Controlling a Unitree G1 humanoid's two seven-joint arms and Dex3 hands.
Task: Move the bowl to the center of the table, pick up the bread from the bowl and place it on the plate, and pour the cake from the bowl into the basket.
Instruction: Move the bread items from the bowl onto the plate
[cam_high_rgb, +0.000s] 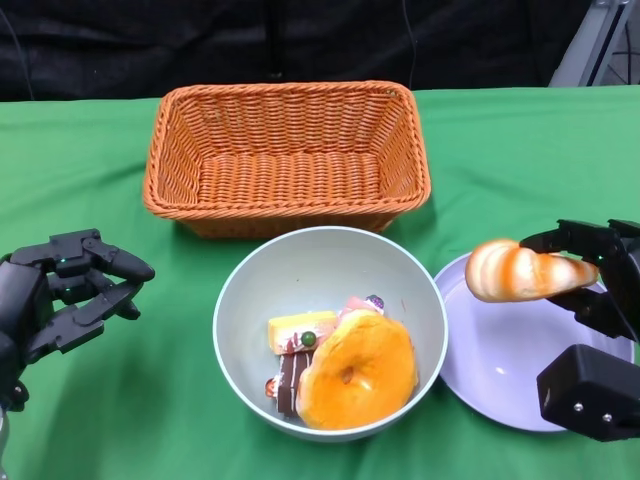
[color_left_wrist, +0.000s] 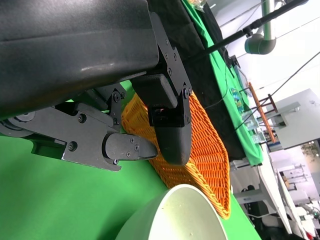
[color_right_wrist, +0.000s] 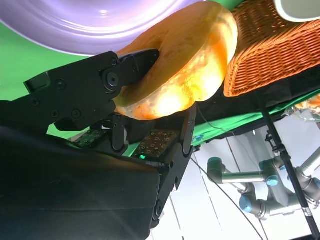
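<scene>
On green table cloth (cam_high_rgb: 520, 150), basket (cam_high_rgb: 287, 155), black backdrop (cam_high_rgb: 300, 40)

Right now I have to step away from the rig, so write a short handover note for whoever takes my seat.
Right hand: its fingers hold the striped orange-and-white bread roll above the round lilac plate, not yet set down.
Left hand: nearly closed, holding nothing, left of the pale green bowl.
The bowl sits mid-table, just in front of the empty orange wicker basket. It holds an orange ring doughnut and cake pieces.
Done: bowl centred, bread lifted out.
Left: lower the bread onto the plate, then pour the cake into the basket.
</scene>
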